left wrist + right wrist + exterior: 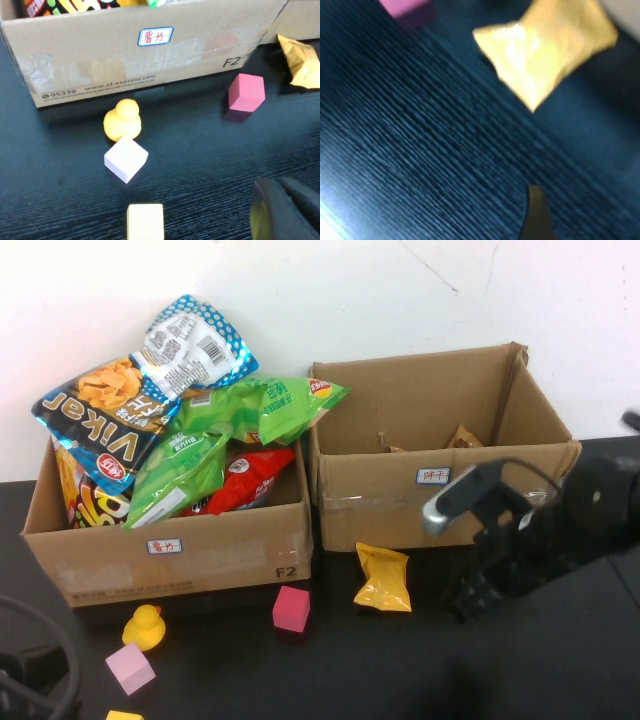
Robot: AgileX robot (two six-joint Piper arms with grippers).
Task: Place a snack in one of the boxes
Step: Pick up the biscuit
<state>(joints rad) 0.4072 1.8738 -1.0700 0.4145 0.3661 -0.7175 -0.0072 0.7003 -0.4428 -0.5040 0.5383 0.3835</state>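
A yellow snack packet [383, 578] lies on the black table in front of the right cardboard box [440, 490], which is nearly empty. It also shows in the right wrist view [545, 45] and the left wrist view [301, 61]. The left cardboard box [170, 550] is heaped with chip bags [150, 390]. My right gripper [468, 595] hovers low over the table just right of the yellow packet, empty; one fingertip [535, 210] shows, so the jaws stand apart. My left gripper [280, 185] is parked at the front left, shut and empty.
A magenta cube [291, 608], a yellow rubber duck [144, 626], a pale pink cube [130, 667] and a yellow block [145, 221] lie on the table in front of the left box. A white wall stands behind the boxes.
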